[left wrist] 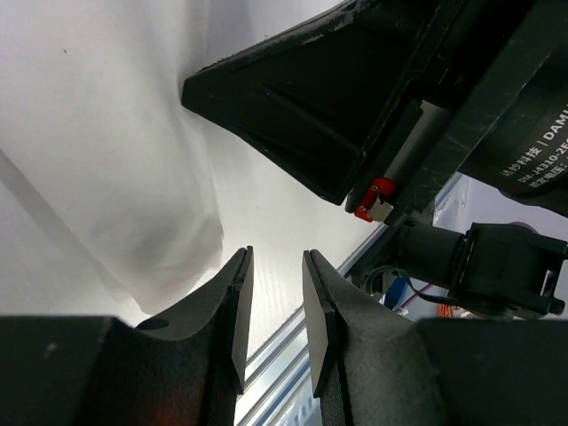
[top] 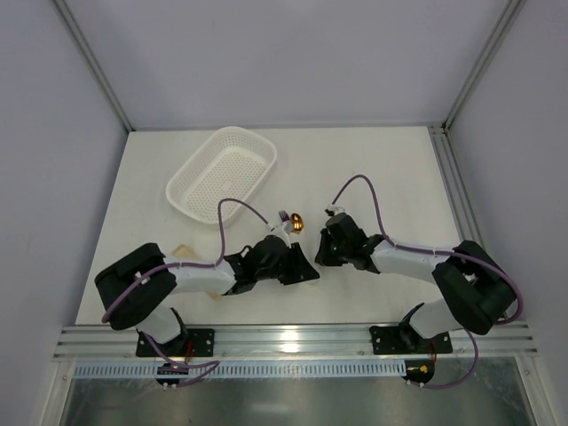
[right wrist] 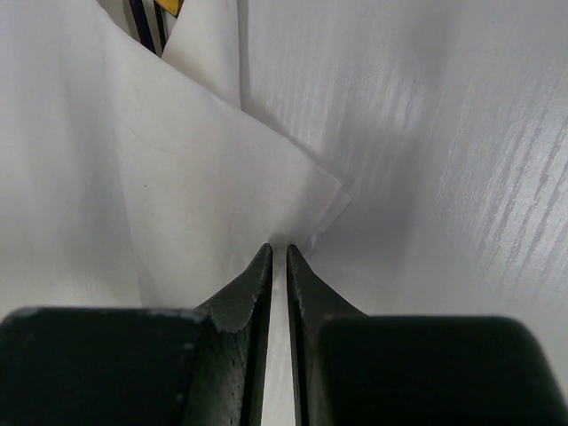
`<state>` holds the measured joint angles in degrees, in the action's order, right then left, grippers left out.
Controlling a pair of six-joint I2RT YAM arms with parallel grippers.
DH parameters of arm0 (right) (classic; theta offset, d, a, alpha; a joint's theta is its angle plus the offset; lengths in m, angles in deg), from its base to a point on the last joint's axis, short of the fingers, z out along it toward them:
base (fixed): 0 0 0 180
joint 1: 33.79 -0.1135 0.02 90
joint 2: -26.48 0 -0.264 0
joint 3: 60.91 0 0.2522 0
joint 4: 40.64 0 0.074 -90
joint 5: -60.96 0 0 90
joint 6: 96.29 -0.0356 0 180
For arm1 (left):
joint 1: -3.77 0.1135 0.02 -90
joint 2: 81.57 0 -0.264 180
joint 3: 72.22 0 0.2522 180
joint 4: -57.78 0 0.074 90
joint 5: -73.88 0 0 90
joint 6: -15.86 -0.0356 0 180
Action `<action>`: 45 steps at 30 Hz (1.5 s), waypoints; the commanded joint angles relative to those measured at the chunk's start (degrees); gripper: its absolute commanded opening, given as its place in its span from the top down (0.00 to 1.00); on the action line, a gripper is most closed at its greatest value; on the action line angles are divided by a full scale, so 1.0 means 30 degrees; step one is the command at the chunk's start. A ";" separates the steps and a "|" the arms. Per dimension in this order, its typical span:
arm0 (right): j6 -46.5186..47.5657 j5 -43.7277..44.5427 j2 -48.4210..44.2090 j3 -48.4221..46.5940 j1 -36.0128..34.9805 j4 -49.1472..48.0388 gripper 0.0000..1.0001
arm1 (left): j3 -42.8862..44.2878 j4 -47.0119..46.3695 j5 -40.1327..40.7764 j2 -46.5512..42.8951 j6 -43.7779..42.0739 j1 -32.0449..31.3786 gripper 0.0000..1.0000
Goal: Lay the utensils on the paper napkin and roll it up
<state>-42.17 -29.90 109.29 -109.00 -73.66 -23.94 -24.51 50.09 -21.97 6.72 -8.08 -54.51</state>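
- The paper napkin (right wrist: 204, 177) lies around the middle of the tabletop (top: 373, 169), rather closer to the near edge than the far one, between the two arms
- From above it is mostly covered by the arms and is hard to tell from the white surface
- The right gripper (right wrist: 278, 253) has its jaws pressed almost together, pinching a corner of the napkin; the sheet rises from there in a lifted fold
- At the far end of that fold, a purplish handle (right wrist: 139, 19) and a strip of gold show from inside the paper
- In the top view, the gold spoon (top: 297, 224) pokes its bowl out between the two grippers, with small tines just beside it on the left
- The left gripper (left wrist: 275, 266) has its jaws a little apart, with nothing seen between them; the napkin's raised, creased edge sits just to one side
- The white basket (top: 197, 160) stands toward the far left corner, well apart from the napkin
- The beige slab (top: 184, 252) lies toward the left edge, partly under the left arm
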 commanded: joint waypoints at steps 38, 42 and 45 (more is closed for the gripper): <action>0.1615 -0.1378 -0.1736 -0.3176 0.0400 0.2627 0.85 | 0.0225 -0.0232 -0.0805 0.2415 0.0098 -0.0729 0.68; 0.2086 -0.2319 -0.0182 -0.3209 0.0723 0.1980 0.85 | 0.0137 -0.0379 -0.0922 0.2474 0.0069 -0.0729 0.68; 0.1882 -0.2437 0.0376 -0.2274 0.0783 0.1132 0.85 | 0.0108 -0.0437 -0.1185 0.2504 0.0040 -0.0729 0.68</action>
<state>-37.82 -35.49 109.48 -117.63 -71.68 -17.86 -24.09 47.36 -23.61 14.15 -6.74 -56.48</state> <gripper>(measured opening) 0.145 0.320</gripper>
